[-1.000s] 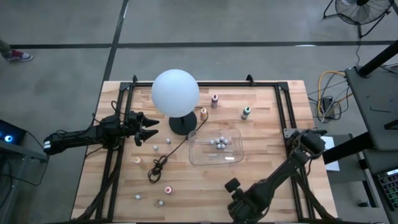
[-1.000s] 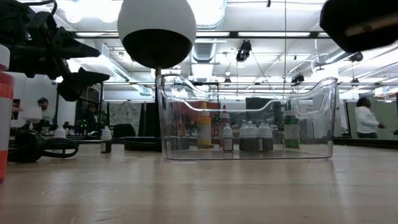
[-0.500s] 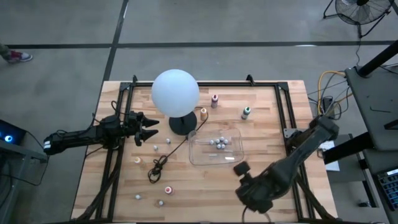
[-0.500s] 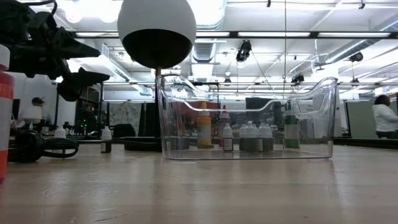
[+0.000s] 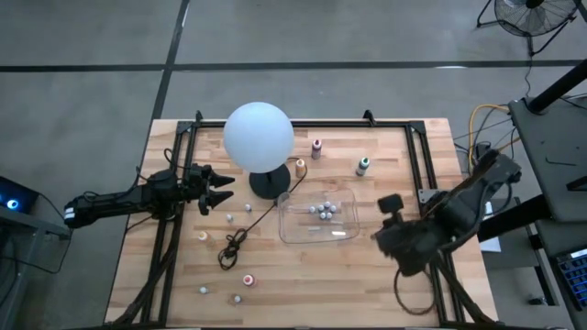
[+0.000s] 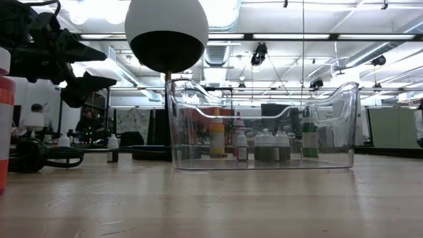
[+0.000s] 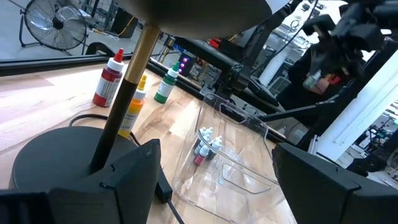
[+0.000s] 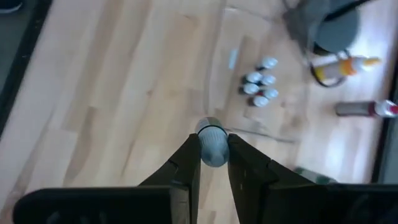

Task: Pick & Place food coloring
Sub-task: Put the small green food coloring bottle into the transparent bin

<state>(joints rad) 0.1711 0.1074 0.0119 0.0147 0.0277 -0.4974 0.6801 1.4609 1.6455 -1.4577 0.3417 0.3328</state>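
My right gripper (image 8: 213, 163) hangs high over the table just right of the clear tray (image 5: 316, 218), shut on a tiny pale-capped food coloring bottle (image 8: 213, 146). In the high view its arm covers the fingers (image 5: 385, 215). Several small bottles (image 5: 323, 210) stand on the tray's floor (image 6: 264, 147). Loose bottles stand on the wood: pink (image 5: 316, 147), green (image 5: 363, 165), yellow (image 5: 300, 167), red-capped (image 5: 248, 279). My left gripper (image 5: 220, 191) waits open and level at the left, beside the lamp base (image 5: 269, 183). My right gripper pinches the bottle's pale rounded end (image 8: 214, 152) between its two fingertips (image 8: 194, 149). The fingers slant steeply down from above. The bottle is lifted clear, high over the bare wood beside the tray; its lower part is hidden behind the pale end.
A big white globe lamp (image 5: 259, 136) stands far-centre, its black cord (image 5: 238, 243) looping toward the near left. More tiny bottles (image 5: 229, 217) (image 5: 204, 289) dot the left half. A black frame (image 5: 417, 160) runs along the table's sides. Bare wood lies right of the tray.
My right gripper has risen steeply from the table's near edge and swung toward the far and right side, ending beside the tray's right end; it has tipped more steeply downward. Its dark bulk has left the low view. The left arm and all bottles on the table stay put.
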